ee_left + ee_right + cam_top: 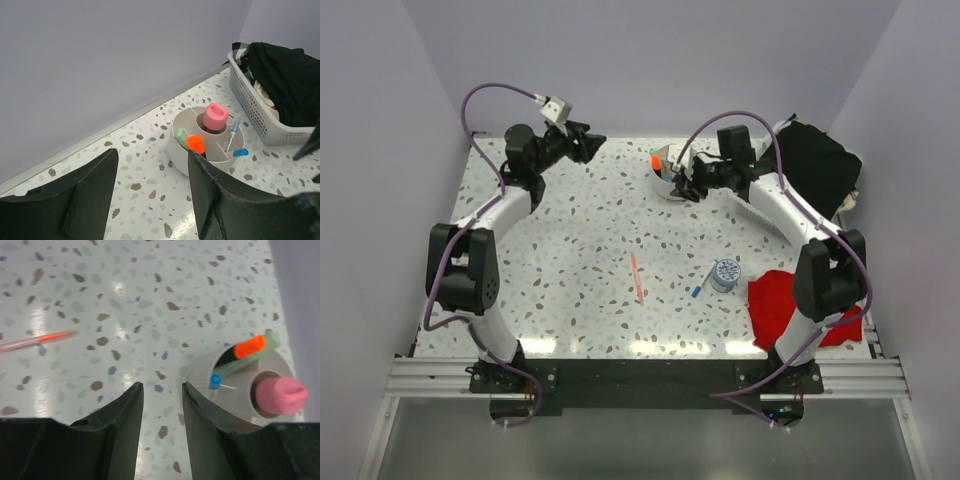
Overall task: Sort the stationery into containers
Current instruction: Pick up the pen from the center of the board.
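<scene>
The round white bowl (176, 152) sits at the back of the table, just beside the white basket (252, 107) with the black cloth. The bowl has little rooms inside, and these hold the pens up so they do not roll away. The pink-capped stick (215, 116) stands in the middle cup. The orange highlighter (196, 144) and a green pen (181, 136) lean in one outer room. A slim blue-and-white pen (233, 132) and a blue-capped pen (240, 152) lean in the next one.

The right gripper (162, 390) is raised, just beside the bowl. Its jaws stand a little apart and nothing is between them. I think it is free to go and get another pen.

Two things are not in the bowl yet. A thin pink pen (637, 277) lies in the middle of the table. A small blue pen (697, 291) lies next to a small round roll (725, 275), near the red cloth (778, 300).

The left gripper (152, 165) is at the back left, well away from the bowl. Its jaws are wide apart and it holds nothing. I think it waits there so the two arms do not bump.
</scene>
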`<state>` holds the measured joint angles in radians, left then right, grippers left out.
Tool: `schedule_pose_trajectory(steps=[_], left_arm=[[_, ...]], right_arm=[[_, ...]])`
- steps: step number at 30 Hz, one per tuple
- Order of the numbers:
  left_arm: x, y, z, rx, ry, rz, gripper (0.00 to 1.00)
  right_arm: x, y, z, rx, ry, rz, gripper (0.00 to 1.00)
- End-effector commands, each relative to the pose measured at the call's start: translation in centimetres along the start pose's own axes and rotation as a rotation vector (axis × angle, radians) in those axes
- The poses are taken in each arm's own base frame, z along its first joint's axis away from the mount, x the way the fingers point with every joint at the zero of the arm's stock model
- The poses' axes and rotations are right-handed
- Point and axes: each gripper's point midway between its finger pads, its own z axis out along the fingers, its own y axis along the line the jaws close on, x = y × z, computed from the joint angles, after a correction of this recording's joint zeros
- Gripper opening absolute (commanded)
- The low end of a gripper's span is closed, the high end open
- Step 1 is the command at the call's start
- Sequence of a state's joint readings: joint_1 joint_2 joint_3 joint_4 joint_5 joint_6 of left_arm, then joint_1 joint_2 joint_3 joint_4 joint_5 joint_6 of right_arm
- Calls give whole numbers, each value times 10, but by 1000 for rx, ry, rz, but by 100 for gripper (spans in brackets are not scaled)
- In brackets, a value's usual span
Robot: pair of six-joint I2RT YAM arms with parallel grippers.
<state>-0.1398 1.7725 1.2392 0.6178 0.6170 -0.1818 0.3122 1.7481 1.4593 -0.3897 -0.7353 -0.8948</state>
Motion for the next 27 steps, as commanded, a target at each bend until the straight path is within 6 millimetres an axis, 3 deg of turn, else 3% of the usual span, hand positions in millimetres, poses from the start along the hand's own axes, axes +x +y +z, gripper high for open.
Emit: schedule_pose_trajectory(steps=[1,3,5,6,10,11,13,14,15,17,21,22,27], left_arm=[[-3,8,-14,-101,82,-24,63],[19,7,-25,-111,154,-13,63],[18,10,-41,-173,162,23,63],[31,9,-50,-193,186,23,63],[44,16,-78,-283,288,13,66],[47,24,-84,-328,313,39,66],[61,32,-98,-377,377,10,67],[63,36,-103,-408,392,3,67],[67,39,-108,-424,410,-8,67],[71,44,-120,-458,437,-26,67],[77,47,-140,-486,471,-51,67],[72,49,-146,-496,463,-48,67],[74,48,-163,-498,462,-27,67]], right_arm=[[-14,80,-3,-360,-3,162,41],[-14,102,-2,-433,6,153,41],[-13,122,2,-487,9,-9,41],[-4,132,6,-506,24,-31,41],[1,161,17,-607,69,-146,41],[0,170,25,-623,94,-98,41],[-13,163,40,-584,80,-11,41],[-17,166,45,-569,115,159,41],[-22,159,57,-548,99,222,40],[-26,164,67,-524,144,428,38],[-15,159,95,-350,233,666,38],[-2,156,101,-293,286,717,37],[20,154,114,-105,417,1020,33]])
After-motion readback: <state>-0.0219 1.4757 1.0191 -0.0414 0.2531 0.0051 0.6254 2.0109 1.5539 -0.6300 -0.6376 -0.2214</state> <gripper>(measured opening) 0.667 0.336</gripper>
